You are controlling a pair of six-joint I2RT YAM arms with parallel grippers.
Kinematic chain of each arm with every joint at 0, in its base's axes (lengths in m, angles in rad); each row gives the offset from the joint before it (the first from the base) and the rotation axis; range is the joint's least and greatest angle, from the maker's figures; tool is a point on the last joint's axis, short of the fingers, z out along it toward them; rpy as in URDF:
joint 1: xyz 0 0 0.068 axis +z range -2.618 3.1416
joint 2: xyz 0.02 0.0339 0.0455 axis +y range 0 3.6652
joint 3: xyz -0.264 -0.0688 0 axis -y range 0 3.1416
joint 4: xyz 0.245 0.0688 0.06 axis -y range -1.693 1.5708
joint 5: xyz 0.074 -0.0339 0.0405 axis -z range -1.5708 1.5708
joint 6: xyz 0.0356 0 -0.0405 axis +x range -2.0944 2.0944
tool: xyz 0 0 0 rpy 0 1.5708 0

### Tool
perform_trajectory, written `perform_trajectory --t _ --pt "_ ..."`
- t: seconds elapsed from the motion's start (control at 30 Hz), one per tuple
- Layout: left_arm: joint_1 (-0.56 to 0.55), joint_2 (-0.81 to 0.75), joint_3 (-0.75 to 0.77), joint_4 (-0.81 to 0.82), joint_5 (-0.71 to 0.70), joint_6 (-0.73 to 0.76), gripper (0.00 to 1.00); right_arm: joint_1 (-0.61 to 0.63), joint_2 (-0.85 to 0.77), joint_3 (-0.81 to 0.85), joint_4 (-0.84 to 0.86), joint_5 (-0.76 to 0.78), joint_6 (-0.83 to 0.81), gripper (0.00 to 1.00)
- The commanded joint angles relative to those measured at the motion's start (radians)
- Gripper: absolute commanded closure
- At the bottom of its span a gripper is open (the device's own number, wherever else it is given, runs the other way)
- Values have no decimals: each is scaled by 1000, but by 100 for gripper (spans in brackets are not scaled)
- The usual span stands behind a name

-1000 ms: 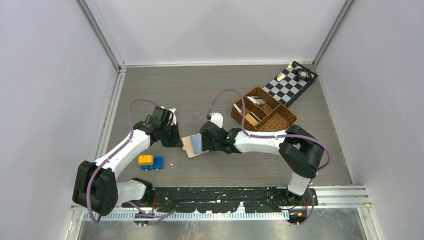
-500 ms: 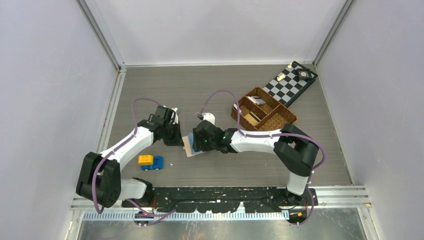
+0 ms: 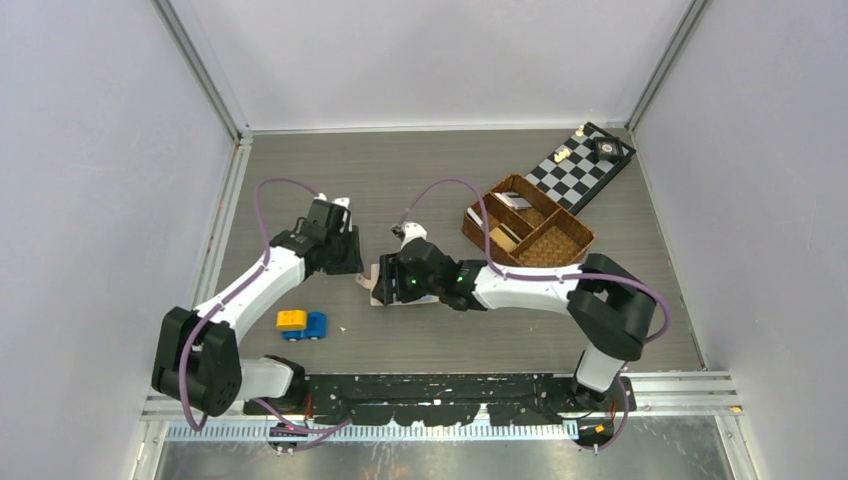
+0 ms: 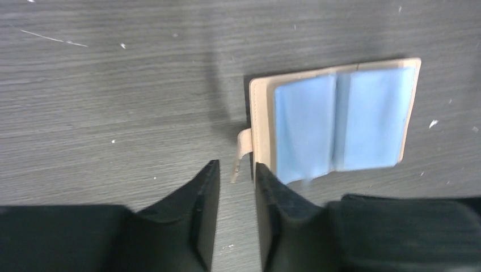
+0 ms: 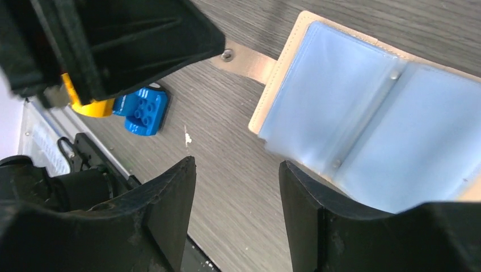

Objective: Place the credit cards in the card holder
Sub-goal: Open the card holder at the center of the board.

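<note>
The card holder (image 4: 340, 122) lies spread flat on the table, beige rim up and pale blue pockets showing. Its snap tab (image 4: 243, 148) points at my left gripper (image 4: 233, 170), whose jaws stand slightly open with the tab's tip at their mouth and table showing between them. My right gripper (image 5: 235, 170) hovers open over the holder's (image 5: 363, 119) near edge, nothing between its fingers. From above, the right gripper (image 3: 385, 287) covers most of the holder (image 3: 371, 284), and the left gripper (image 3: 352, 262) sits just left of it. Credit cards (image 3: 512, 204) lie in the woven basket (image 3: 560, 245).
The brown divided basket stands at the back right, with a chessboard (image 3: 581, 167) and a few pieces behind it. A yellow block (image 3: 291, 319) and a blue block (image 3: 316, 325) lie near the left arm; the blue block (image 5: 142, 110) also shows beside the right gripper.
My left gripper has opened a little, letting go of the snap tab, and drawn back. The right gripper has slid left over the holder, which now lies flat.
</note>
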State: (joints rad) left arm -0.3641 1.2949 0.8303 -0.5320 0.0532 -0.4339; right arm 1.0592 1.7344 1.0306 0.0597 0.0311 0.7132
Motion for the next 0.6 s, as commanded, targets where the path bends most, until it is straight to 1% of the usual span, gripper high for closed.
perform_trajectory --t 0.0,0.03,0.1,0.17,0.27,0.33,0.43,0.47,0.57 --pt "7 -62 61 6 -94 10 60 7 -142 -22 43 29 -53 37" --pt "7 -74 64 5 -99 8 53 7 -163 -25 27 44 -59 36" --pt "7 -95 71 3 -105 5 44 6 -210 -29 -20 82 -78 35" --pt "7 -115 75 1 -98 4 37 5 -254 -27 -88 134 -97 35" --pt "7 -134 88 -12 -61 -8 32 5 -325 -12 -204 239 -162 33" --pt "7 -146 102 -29 -1 -14 29 2 -365 0 -287 332 -208 28" --pt "7 -160 133 -72 77 -23 23 -24 -407 26 -403 424 -290 22" --pt "7 -162 149 -97 101 -18 21 -42 -412 40 -443 445 -312 20" --pt "7 -158 225 -199 150 17 18 -132 -412 85 -552 399 -361 17"
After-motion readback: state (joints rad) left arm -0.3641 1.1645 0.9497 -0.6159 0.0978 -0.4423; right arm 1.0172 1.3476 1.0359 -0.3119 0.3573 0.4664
